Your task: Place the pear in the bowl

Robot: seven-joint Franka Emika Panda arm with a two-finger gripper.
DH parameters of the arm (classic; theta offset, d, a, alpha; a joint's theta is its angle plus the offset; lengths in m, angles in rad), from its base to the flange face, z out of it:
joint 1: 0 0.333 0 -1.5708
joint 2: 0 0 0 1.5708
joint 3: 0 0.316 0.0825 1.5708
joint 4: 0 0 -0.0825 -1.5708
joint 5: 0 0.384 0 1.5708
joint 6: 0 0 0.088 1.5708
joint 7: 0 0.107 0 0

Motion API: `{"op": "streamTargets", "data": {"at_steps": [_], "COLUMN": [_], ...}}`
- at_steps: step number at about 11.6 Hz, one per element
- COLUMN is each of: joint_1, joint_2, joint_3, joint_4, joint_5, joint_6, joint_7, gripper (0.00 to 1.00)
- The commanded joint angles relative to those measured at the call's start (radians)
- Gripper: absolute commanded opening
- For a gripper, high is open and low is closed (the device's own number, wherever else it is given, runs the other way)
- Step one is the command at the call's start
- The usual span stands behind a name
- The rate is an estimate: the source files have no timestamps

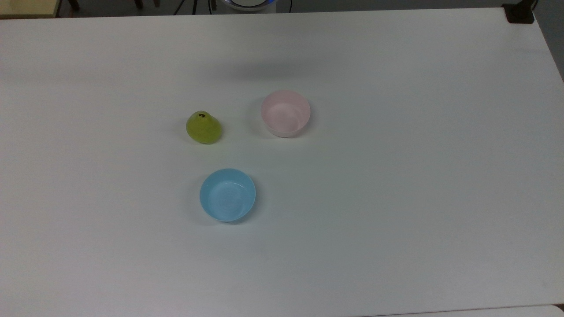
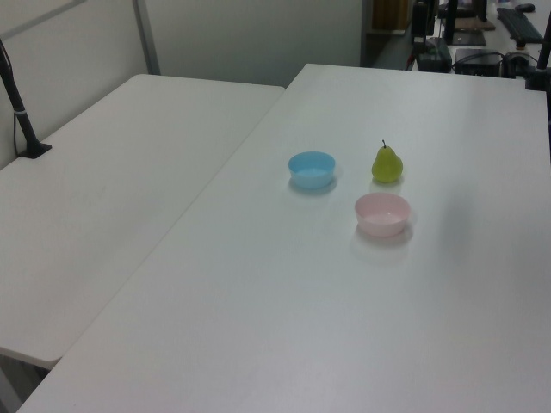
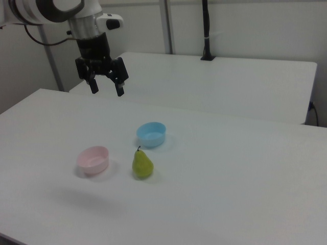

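The yellow-green pear [image 1: 203, 127] [image 2: 386, 163] [image 3: 142, 164] stands upright on the white table, stem up. The pale pink bowl [image 1: 285, 113] [image 2: 382, 213] [image 3: 93, 159] sits empty a short way from it, to the pear's right in the top view. In the right view my gripper [image 3: 107, 89] hangs open and empty high above the table, up and to the left of both, well apart from them.
A light blue bowl [image 1: 227, 194] [image 2: 312, 169] [image 3: 152, 133] sits empty near the pear. A second white table [image 2: 103, 189] adjoins this one. A black post [image 3: 206, 30] is clamped at that table's far edge.
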Motion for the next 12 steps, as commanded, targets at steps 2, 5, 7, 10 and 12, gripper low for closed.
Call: {"op": "streamTargets", "data": {"at_steps": [2,5,7,10,12], "joint_1": [0.012,0.012,0.012,0.017,0.015], "joint_2": [-0.011,-0.009,-0.008,-0.003,0.021], "joint_3": [-0.004,-0.003,-0.003,-0.003,0.001], "joint_4": [-0.022,-0.024,-0.024,-0.033,-0.045], "joint_5": [0.0,0.0,0.0,0.0,0.002], "joint_6": [0.013,0.014,0.017,0.01,0.019], "joint_7": [-0.017,-0.019,-0.019,-0.019,-0.02], "gripper": [1.0,1.0,1.0,1.0,1.0]}}
